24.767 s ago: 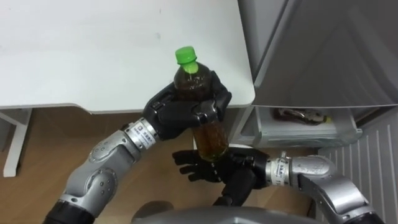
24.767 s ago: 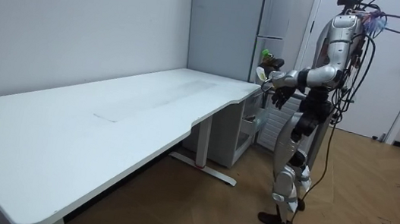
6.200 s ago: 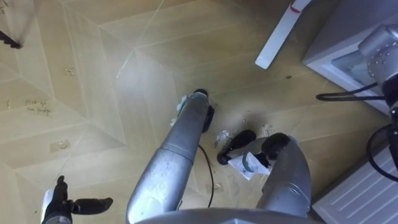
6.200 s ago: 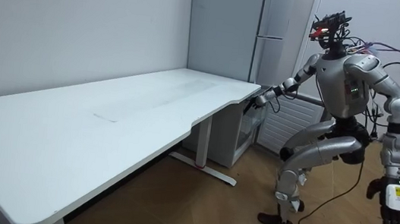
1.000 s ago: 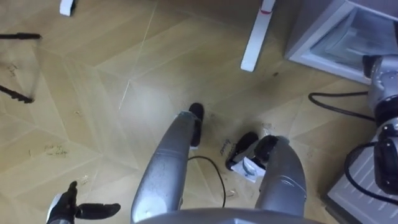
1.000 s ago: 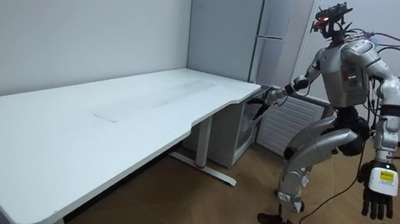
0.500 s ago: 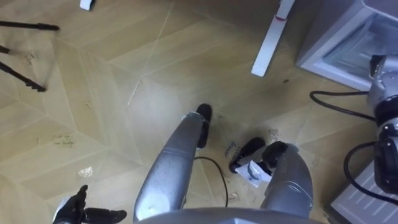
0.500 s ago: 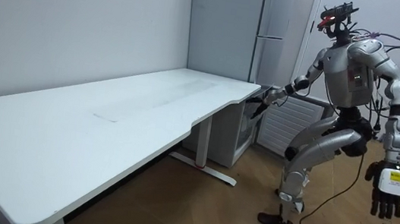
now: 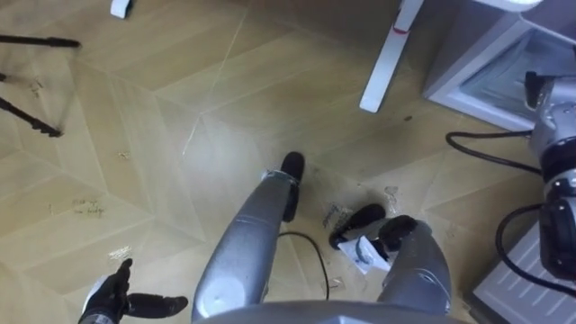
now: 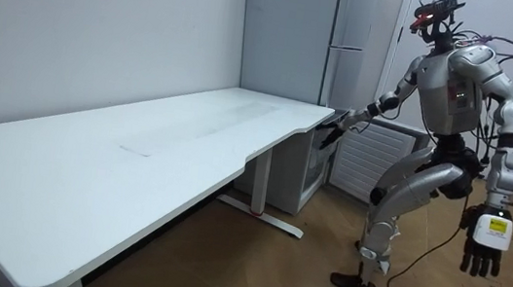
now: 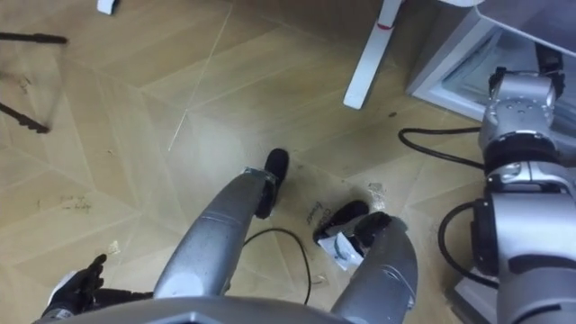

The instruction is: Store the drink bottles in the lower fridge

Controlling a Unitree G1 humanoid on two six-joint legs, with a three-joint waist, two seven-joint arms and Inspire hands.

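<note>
With knees bent beside the large white desk (image 10: pixel 190 126), the robot stretches its right hand (image 10: pixel 338 122) toward the open grey lower fridge compartment (image 9: pixel 490 76), with no drink in that hand, though I cannot tell where the drink is, while the left hand (image 10: pixel 482 248) hangs open and empty, probably for balance.

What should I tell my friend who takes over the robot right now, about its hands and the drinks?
The left hand is open, holds nothing and hangs at the robot's side.
The right hand reaches past the desk corner toward the lower fridge; it is open and holds nothing.
The robot crouches in front of the fridge.
Done: the lower fridge is open.
Left: I cannot tell whether a drink is already inside, so check that first.
</note>
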